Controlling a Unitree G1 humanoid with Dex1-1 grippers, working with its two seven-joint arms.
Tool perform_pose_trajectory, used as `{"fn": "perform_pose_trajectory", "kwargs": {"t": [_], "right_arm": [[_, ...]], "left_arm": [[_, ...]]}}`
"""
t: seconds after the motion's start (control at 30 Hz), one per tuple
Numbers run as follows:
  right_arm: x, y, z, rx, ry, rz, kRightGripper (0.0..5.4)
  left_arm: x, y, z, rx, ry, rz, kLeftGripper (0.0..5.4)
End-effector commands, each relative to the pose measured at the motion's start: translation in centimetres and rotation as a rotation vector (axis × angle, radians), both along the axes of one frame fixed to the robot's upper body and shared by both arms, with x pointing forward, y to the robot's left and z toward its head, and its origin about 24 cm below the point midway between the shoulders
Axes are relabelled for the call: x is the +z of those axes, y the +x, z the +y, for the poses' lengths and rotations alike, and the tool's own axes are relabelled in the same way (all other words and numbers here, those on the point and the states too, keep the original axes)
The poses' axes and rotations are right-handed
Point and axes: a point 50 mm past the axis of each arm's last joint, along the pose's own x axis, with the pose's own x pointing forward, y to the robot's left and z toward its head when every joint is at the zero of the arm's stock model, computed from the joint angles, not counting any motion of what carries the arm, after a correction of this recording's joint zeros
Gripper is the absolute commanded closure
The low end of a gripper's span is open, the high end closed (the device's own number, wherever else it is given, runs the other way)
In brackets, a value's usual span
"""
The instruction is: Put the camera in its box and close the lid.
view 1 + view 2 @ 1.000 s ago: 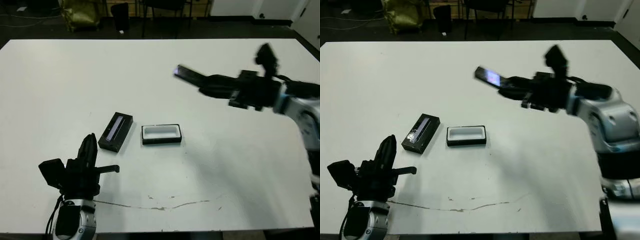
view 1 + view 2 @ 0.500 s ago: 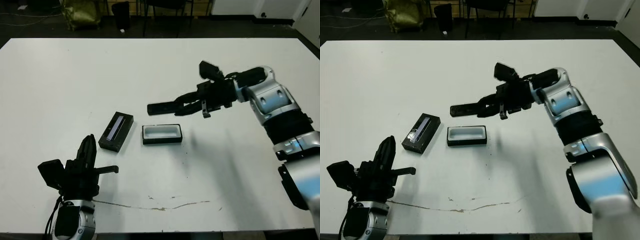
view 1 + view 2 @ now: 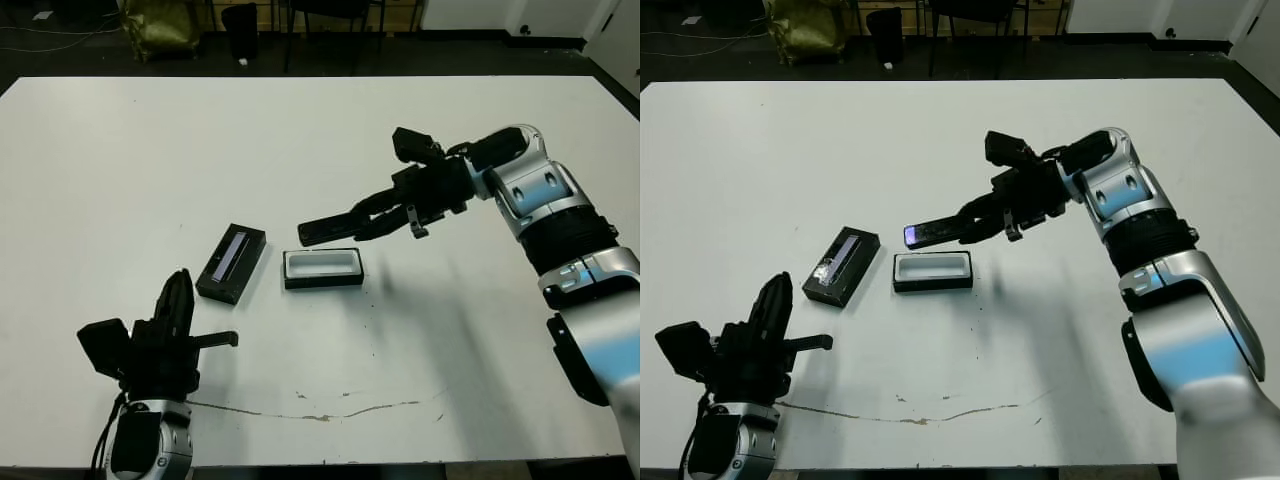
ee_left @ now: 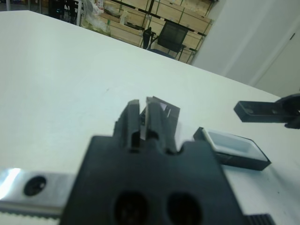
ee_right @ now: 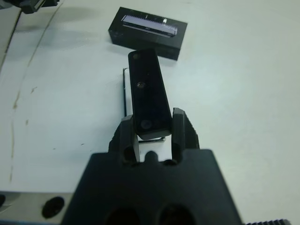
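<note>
Camera sits gripped by right fingers above the box; left fingers are closed, empty.

The right arm is made of rounded silver-grey shells with black joints between them, ending in a black gripper with two ribbed fingers. The left arm has a silver wrist, black cables and a black gripper.

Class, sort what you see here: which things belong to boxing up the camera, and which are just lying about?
Belongs to the job:
- camera, held in the right gripper
- box, open on the table
- lid, beside the box

Just lying about:
- sack and chairs beyond the table
</note>
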Motion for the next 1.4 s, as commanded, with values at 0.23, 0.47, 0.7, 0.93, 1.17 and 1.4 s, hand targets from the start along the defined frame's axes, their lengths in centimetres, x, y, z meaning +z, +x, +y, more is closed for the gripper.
{"fn": "perform_pose_trajectory", "kwargs": {"t": [0.23, 0.47, 0.7, 0.93, 1.17, 1.4], "right_arm": [[-0.6, 0.1, 0.7, 0.035, -0.121, 0.002, 5.12], [-1.4, -0.1, 1.2, 0.052, -0.145, -0.011, 5.12], [-1.9, -0.2, 1.6, 0.071, -0.140, -0.014, 5.12], [-2.3, -0.3, 1.9, 0.069, -0.153, -0.022, 5.12], [-2.8, -0.4, 2.1, 0.061, -0.148, -0.018, 5.12], [-2.7, -0.4, 2.0, 0.050, -0.137, -0.018, 5.12]], "left_arm": [[-0.6, -0.2, 0.2, 0.002, 0.004, 0.031, 5.40], [-0.6, -0.2, 0.2, 0.001, -0.006, 0.033, 5.40], [-0.6, -0.3, 0.1, 0.005, -0.003, 0.035, 5.40], [-0.7, -0.4, 0.1, 0.005, -0.001, 0.035, 5.40], [-0.7, -0.5, 0.0, 0.008, -0.005, 0.045, 5.40], [-0.8, -0.5, 0.1, 0.003, -0.006, 0.040, 5.40]]}}
